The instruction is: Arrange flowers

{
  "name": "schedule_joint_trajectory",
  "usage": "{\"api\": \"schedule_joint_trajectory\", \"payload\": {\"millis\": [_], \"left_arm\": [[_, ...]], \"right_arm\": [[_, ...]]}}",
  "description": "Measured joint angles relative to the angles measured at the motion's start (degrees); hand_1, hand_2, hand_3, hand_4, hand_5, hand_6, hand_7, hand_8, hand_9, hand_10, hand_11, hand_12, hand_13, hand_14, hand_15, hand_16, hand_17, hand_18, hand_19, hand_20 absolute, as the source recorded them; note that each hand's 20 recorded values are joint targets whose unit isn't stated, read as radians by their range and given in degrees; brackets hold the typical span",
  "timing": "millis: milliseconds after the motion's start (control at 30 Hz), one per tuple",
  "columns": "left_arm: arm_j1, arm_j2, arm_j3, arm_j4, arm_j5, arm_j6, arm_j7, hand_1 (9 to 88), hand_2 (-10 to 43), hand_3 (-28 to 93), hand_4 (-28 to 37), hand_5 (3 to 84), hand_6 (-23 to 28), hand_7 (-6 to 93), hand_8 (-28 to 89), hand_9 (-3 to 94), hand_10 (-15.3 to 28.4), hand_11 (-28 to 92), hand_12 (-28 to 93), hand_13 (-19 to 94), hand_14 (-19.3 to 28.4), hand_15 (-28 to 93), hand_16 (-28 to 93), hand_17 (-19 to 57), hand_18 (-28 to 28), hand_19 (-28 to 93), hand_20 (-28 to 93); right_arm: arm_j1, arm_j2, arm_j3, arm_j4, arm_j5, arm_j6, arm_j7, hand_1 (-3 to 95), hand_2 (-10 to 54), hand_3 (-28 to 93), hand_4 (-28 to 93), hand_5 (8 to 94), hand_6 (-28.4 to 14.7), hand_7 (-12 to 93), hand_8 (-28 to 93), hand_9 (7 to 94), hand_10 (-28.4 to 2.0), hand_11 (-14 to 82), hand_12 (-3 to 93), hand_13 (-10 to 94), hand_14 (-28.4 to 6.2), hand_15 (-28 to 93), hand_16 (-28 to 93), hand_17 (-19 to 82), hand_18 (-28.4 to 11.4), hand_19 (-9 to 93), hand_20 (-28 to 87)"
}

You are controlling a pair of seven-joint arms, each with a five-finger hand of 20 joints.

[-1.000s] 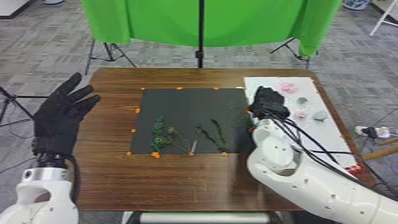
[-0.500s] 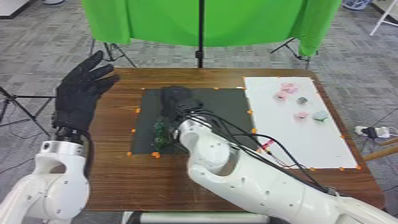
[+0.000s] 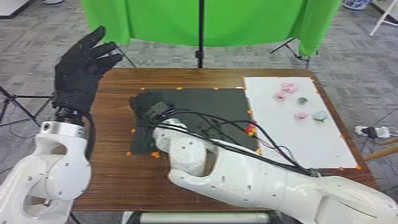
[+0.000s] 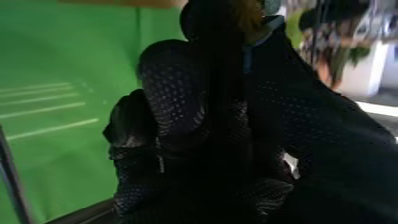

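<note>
Right hand shifted left, brown table, green cloth

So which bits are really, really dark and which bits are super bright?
Right wrist view: the right hand looks nearly black, and pale streaks cross the green backdrop. Head view: the white sheet is bright, while the hand nearly blends into the dark mat.

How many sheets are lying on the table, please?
2: a black sheet near the middle of the table, partly covered by the right hand, and a white sheet to its right.
</note>
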Motion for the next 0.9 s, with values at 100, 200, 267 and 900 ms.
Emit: {"api": "schedule_joint_trajectory", "payload": {"millis": [100,200,267,900], "left_arm": [[-0.05,-0.22,0.04,0.25,0.04,-0.18,-0.06,20.8,7.1,78,-28.3,35.2,6.4,13.6,-11,32.2,17.7,25,11,23,24.4,52,-7,-9.8,25.7,53,14],[-0.34,-0.64,0.11,0.72,0.12,-0.44,-0.29,20.9,7.1,78,-28.3,35.2,6.5,13.6,-11,32.2,17.6,25,11,23,24.3,52,-7,-9.8,25.7,53,14],[-0.51,-0.91,0.12,0.96,0.14,-0.56,-0.42,20.9,7.0,78,-28.3,35.3,6.5,13.5,-11,32.1,17.6,25,11,23,24.3,52,-7,-9.8,25.7,53,14],[-0.07,-0.99,0.55,1.08,0.15,-0.67,-0.26,21.6,6.7,78,-28.3,35.2,6.5,13.7,-11,32.2,17.6,25,11,23,24.3,52,-7,-9.9,25.6,53,14]], "right_arm": [[-2.10,-0.19,2.75,0.05,-1.71,-3.19,-2.15,52.8,-9.5,65,-28,74.9,1.0,19,-2,82.9,-7.8,20.1,32.4,72,-4.6,68,19,36,-16.4,93,39],[-3.56,-0.52,3.97,0.55,-3.98,-3.69,-3.26,51.8,-9.5,65,-28,75.3,1.0,19,-2,82.3,-7.9,21.7,31.1,72,-4.8,69,18,36,-16.5,93,39],[-3.96,-0.68,4.00,0.99,-5.43,-3.59,-3.41,50.7,-9.5,66,-28,74.6,1.2,18,-3,81.4,-8.0,23.5,30.1,72,-4.9,69,17,36,-16.6,93,39],[-2.77,-0.67,3.12,0.83,-2.71,-4.36,-0.95,42.0,-9.5,71,-28,68.7,1.8,17,-13,73.5,-11.3,41.3,18.1,68,-6.9,73,16,33,-17.9,93,41]]}}
